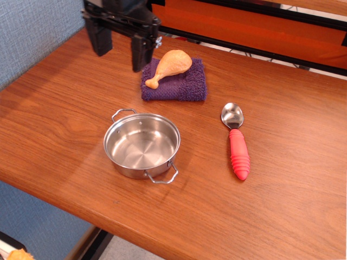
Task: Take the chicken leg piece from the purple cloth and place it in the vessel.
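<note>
We note the gripper (121, 52) at the table's far-left area, fingers pointing down, w/ a wide gap between the two black fingers and nothing held. Its right finger (141, 54) hangs just left of the purple cloth (181, 85). The chicken leg piece (169, 66) lies on the cloth, bone end toward the gripper, plump end to the rear. The vessel (142, 145) stands empty nearer the front edge. A red-handled spoon (236, 143) lies to its right, apart.
</note>
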Robot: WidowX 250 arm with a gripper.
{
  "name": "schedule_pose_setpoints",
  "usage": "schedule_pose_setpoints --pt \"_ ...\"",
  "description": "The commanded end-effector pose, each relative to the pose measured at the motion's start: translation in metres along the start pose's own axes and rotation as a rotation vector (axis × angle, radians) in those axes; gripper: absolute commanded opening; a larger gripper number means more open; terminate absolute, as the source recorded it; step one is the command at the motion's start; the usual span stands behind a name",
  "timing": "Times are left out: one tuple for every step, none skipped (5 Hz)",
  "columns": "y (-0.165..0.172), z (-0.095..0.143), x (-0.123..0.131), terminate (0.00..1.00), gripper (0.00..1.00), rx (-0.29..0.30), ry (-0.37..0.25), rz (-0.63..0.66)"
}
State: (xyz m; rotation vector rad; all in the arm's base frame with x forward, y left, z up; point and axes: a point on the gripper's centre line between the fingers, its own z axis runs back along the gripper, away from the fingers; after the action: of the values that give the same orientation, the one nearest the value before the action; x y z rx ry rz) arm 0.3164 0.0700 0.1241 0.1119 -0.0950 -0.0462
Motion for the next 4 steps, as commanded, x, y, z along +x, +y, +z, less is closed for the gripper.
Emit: schedule_pose_setpoints --pt "0.001 -0.025 0.065 0.00 1.00 0.017 -0.058 -0.002" --pt "0.003 -0.043 0.075 0.00 1.00 0.036 -0.026 0.001" --pt "0.008 -0.059 0.079 0.00 1.00 0.043 0.009 0.006" --pt "0.014 -0.072 0.083 0.00 1.00 0.054 0.043 0.006"
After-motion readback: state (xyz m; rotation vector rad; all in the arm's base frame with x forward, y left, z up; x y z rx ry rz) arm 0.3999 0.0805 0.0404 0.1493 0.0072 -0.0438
